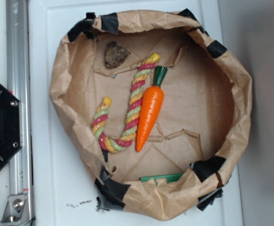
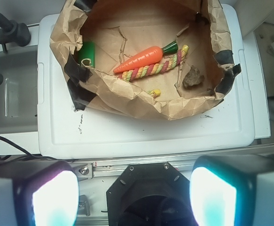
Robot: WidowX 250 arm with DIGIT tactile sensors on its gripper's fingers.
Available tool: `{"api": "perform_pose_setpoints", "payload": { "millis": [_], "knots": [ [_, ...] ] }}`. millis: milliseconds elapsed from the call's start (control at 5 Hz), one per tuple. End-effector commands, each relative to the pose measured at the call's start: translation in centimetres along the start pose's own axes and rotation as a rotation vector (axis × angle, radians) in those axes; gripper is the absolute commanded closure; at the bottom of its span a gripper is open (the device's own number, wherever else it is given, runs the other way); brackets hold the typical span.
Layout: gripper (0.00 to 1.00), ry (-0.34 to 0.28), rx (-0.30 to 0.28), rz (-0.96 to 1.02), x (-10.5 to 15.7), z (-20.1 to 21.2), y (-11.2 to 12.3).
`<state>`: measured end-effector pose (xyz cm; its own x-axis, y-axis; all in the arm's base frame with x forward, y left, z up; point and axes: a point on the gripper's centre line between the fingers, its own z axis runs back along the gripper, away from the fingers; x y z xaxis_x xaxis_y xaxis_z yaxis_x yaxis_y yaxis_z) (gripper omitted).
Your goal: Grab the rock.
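Brown, pitted rock (image 1: 116,53) lies inside the crumpled paper nest (image 1: 240,94), near the rope toy's (image 1: 127,113) upper end, apart from the carrot (image 1: 150,113). No legible writing shows. Wrist view: gripper (image 2: 133,195) hangs outside the nest over the base, fingers (image 2: 54,197) spread wide, empty.

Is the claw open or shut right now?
Open. In the wrist view the claw has its two pads far apart at the bottom corners with nothing between them; the rock lies untouched inside the paper bowl.
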<state>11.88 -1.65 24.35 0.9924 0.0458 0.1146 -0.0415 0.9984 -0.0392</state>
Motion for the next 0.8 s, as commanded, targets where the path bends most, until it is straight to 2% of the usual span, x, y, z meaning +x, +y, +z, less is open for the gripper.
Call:
{"api": "perform_pose_setpoints", "payload": {
  "millis": [0,200,400,600],
  "knots": [
    [0.0,0.0,0.0,0.0,0.0,0.0,0.0],
    [0.0,-0.053,0.024,0.01,4.0,-1.8,3.3],
    [0.0,-0.071,0.048,-0.144,7.3,-3.0,4.0],
    [0.0,-0.089,0.108,-0.298,10.4,-7.8,4.7]
  ]
}}
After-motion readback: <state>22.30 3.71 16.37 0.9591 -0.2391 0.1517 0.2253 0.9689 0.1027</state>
